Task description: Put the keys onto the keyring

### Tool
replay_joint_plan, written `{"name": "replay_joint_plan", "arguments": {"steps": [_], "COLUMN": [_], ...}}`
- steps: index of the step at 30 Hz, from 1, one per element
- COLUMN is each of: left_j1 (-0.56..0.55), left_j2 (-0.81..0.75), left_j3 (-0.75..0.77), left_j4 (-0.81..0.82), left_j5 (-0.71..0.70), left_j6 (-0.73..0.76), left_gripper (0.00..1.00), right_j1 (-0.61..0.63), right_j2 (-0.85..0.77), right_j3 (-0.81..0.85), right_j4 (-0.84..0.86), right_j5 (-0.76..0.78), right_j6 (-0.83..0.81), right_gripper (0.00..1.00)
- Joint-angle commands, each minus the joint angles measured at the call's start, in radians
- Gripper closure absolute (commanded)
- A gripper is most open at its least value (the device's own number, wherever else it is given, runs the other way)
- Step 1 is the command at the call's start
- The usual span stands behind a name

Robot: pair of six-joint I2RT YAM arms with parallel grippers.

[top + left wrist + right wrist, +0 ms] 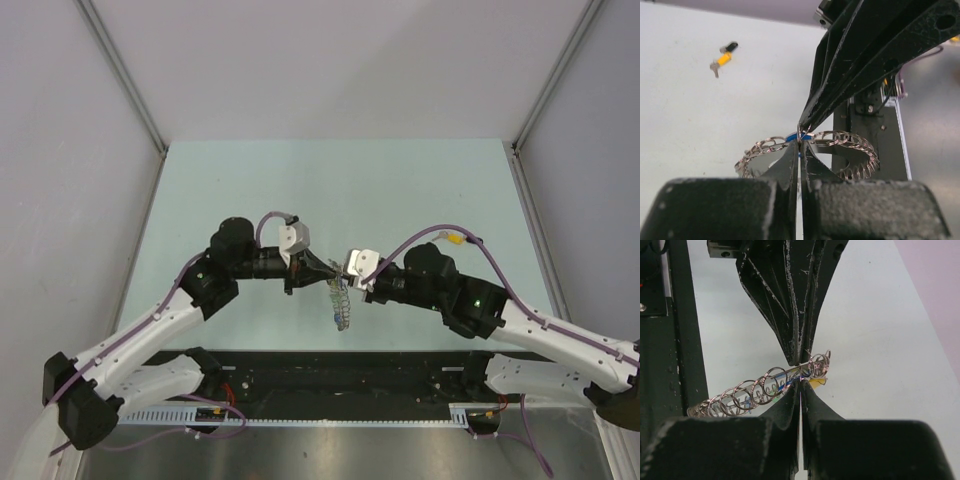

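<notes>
The keyring, a grey ring edged with small wire loops, hangs in the air between my two grippers over the near middle of the table. My left gripper is shut on its top edge. From the opposite side my right gripper is shut on the same spot, tip to tip with the left. On the keyring hang keys with a yellow head and a blue head. Two loose keys lie on the table, one yellow and one black.
The pale green table is boxed in by grey walls at the left, right and back. A black rail with cables runs along the near edge between the arm bases. A purple cable loops over the right arm.
</notes>
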Motion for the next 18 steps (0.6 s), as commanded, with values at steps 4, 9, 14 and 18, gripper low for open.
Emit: {"name": "replay_joint_plan", "arguments": {"steps": [4,9,14,18], "left_j1": [0.021,0.023,0.040,0.061], "left_j2": [-0.125,-0.127,-0.134,-0.127], "left_j3": [-0.166,-0.240,-0.242,-0.175], "left_j4": [0.422,0.524,0.490,0.316], "left_j5": [-0.011,0.005,0.023,0.072], "left_j6": [-0.248,-0.327,-0.308,-0.206], "left_gripper": [0.89,0.75,0.67,0.61], "right_j1": [0.007,0.005,0.005,0.005], "right_j2": [-0.042,-0.022,-0.003,0.010], "right_j3": [0.022,0.062,0.101,0.117], "right_j4": [0.032,-0.013,-0.070,-0.100], "right_j5": [-0.067,-0.096,-0.103,-0.108], "right_j6": [0.003,-0.023,-0.055,-0.072], "right_gripper": [1.00,1.00,1.00,1.00]}}
